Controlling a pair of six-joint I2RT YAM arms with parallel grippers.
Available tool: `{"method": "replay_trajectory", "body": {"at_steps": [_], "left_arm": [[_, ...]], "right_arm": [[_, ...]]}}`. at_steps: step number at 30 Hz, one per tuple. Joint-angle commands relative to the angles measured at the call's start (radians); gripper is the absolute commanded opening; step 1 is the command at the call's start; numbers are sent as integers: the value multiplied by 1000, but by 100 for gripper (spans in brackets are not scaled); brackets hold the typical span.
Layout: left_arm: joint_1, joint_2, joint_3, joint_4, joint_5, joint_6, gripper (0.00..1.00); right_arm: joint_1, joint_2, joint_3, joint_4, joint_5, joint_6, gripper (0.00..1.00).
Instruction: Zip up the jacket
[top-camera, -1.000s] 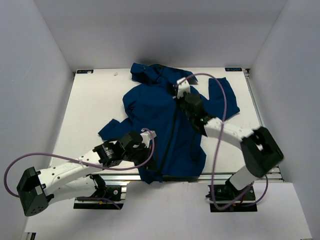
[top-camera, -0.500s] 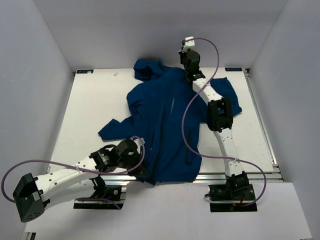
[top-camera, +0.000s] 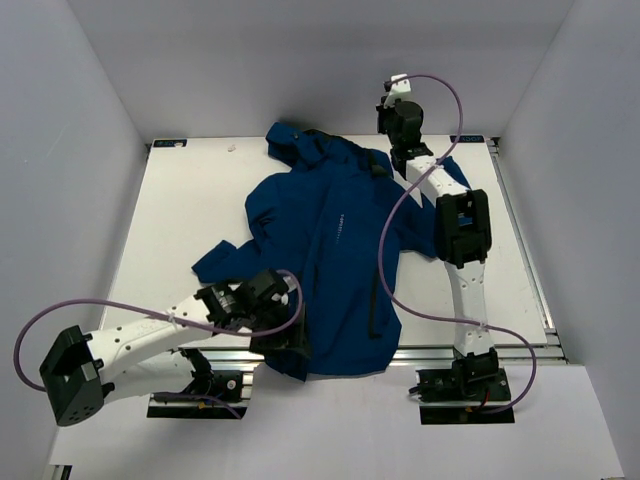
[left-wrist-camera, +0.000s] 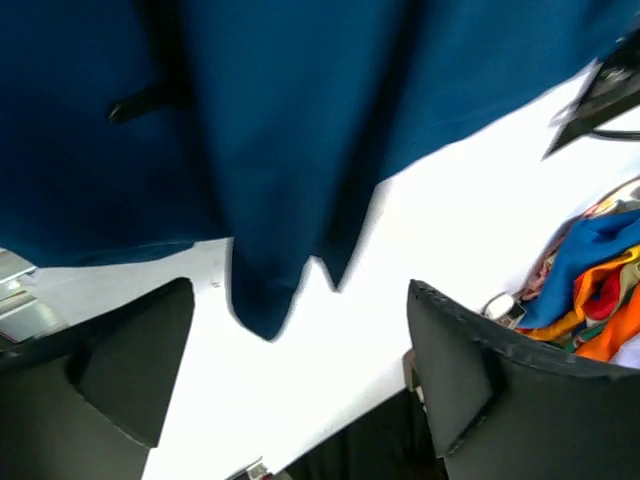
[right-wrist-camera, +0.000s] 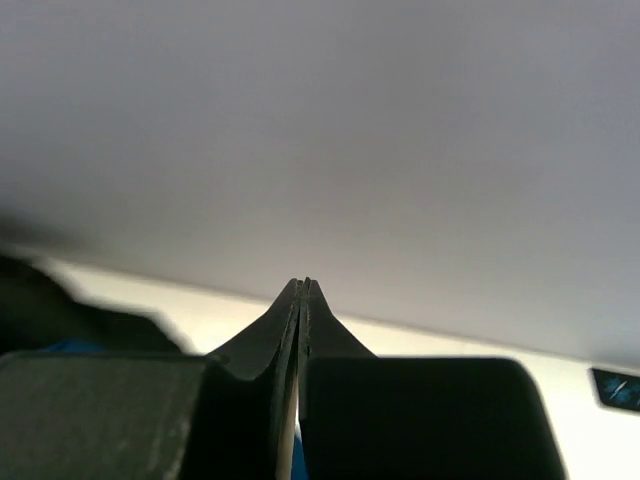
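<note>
Jacket: dark blue hooded fabric jacket (top-camera: 310, 240), creased, lay spread mid-table, hood toward the table's far edge.
Surface: smooth white table (top-camera: 180, 220), enclosed by plain pale walls (top-camera: 320, 60).
Left gripper (left-wrist-camera: 300, 290): black fingers spread wide, empty, at the table's near edge.
Right gripper (right-wrist-camera: 302, 290): tapered black fingers pressed together over the table's far edge; contents unclear.

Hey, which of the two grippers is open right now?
The left gripper, at the bottom hem of the jacket: its fingers stand wide apart. The right gripper, up by the collar, has its fingers pressed together.
</note>
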Motion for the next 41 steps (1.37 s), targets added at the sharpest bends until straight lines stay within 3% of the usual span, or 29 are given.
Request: {"method": "replay_trajectory", "body": {"at_steps": [1, 3, 6, 7, 8, 11, 12, 14, 15, 17, 18, 21, 26, 30, 34, 41], "left_arm": [[2, 28, 167, -104, -103, 52, 98], [5, 40, 278, -154, -173, 64, 98], [17, 82, 401, -238, -313, 67, 98], [23, 121, 477, -270, -363, 70, 98], [49, 148, 513, -284, -419, 66, 98], [132, 279, 658, -306, -480, 108, 98], [207, 312, 700, -304, -547, 127, 98], [310, 391, 793, -237, -580, 214, 98], [436, 413, 815, -194, -545, 243, 98], [583, 467, 870, -104, -459, 289, 98], [684, 474, 880, -43, -465, 306, 98], [831, 507, 929, -36, -545, 348, 98], [1118, 484, 835, -21, -461, 357, 98], [1157, 374, 659, 65, -533, 359, 98], [1157, 255, 605, 122, -551, 371, 98], [1157, 202, 539, 206, -490, 414, 98]], "right_arm": [[11, -163, -82, 57, -82, 64, 0], [11, -194, -79, -43, -100, 66, 2], [11, -288, -123, -141, -99, 113, 16], [9, -355, -187, -154, -106, 159, 22], [11, -392, -232, -164, -140, 176, 35], [11, -550, -431, -175, -172, 266, 53], [9, -588, -479, -193, -171, 286, 89], [9, -709, -619, -218, -131, 352, 89], [8, -745, -660, -235, -113, 377, 89], [6, -847, -760, -324, -79, 415, 90], [6, -880, -791, -357, -67, 428, 89], [6, -1054, -930, -486, 24, 454, 89], [5, -1223, -1102, -644, 87, 432, 89], [5, -1329, -1232, -669, 105, 489, 89], [6, -1401, -1286, -657, 139, 489, 89], [6, -1446, -1322, -634, 206, 501, 89]]}}
